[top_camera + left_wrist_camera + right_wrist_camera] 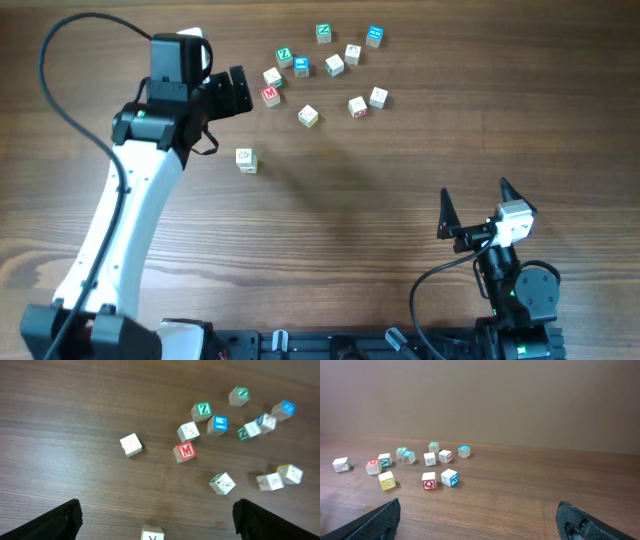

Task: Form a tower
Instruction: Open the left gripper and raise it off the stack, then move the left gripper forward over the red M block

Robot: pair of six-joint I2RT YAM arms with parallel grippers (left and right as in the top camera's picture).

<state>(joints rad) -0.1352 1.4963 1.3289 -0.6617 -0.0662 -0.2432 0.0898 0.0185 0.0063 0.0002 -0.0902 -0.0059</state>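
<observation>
The tower [246, 160] stands alone on the wooden table, left of centre. It is a narrow stack of pale cubes seen almost end-on, with a cream printed cube on top. In the left wrist view only that top cube [152, 534] shows, at the bottom edge. My left gripper [240, 92] is open and empty, raised above and behind the tower; in its own view the left gripper [156, 515] has its jaws wide apart on either side of the cube, touching nothing. My right gripper [475, 195] rests open at the front right, far from the tower, with bare table between its jaws.
Several loose cubes lie scattered at the back, right of the tower, among them a red M cube [270, 95], a green Z cube [284, 55] and a blue cube [301, 66]. One more pale cube [131, 444] lies under the left arm. Cables trail along the table's front edge.
</observation>
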